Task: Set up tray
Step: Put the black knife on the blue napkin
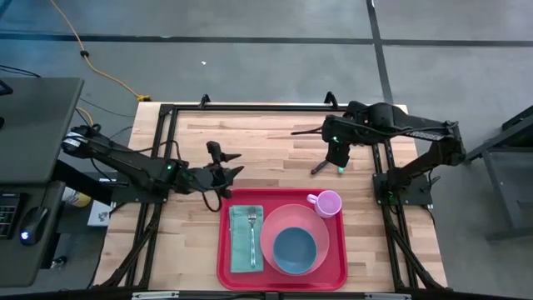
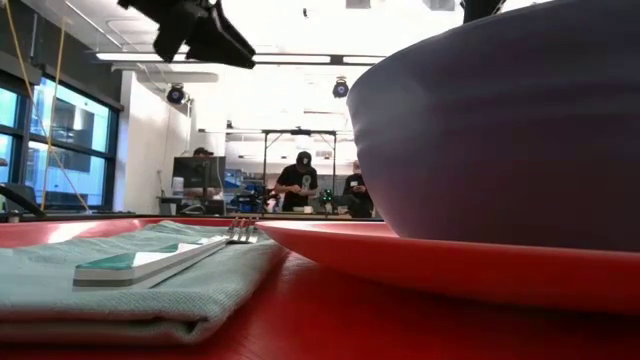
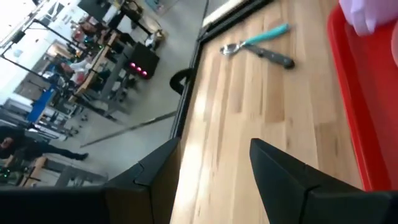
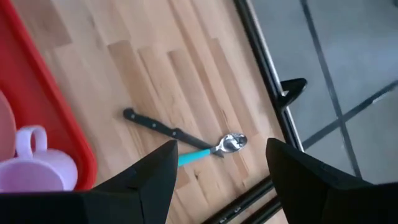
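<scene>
Right gripper, fingers parted and holding nothing, hangs above the bare wood toward the far right of the table. Directly below it, seen between the fingers in the right wrist view, lie a spoon with a teal handle and a knife with a dark handle, the two crossing where the knife's blade meets the spoon's neck. Left gripper, likewise spread and empty, waits just off the far left corner of the tray.

The tray sits at the near centre of the table and carries a folded green napkin with a fork on it at the left, a pink plate holding a blue-grey bowl at the centre, and a lilac mug at the far right corner.

The step in hand appears to be fetching the remaining cutlery. It is best done by descending over one handle well clear of the crossing, fingers set across the handle, so the second utensil is not dragged along.
</scene>
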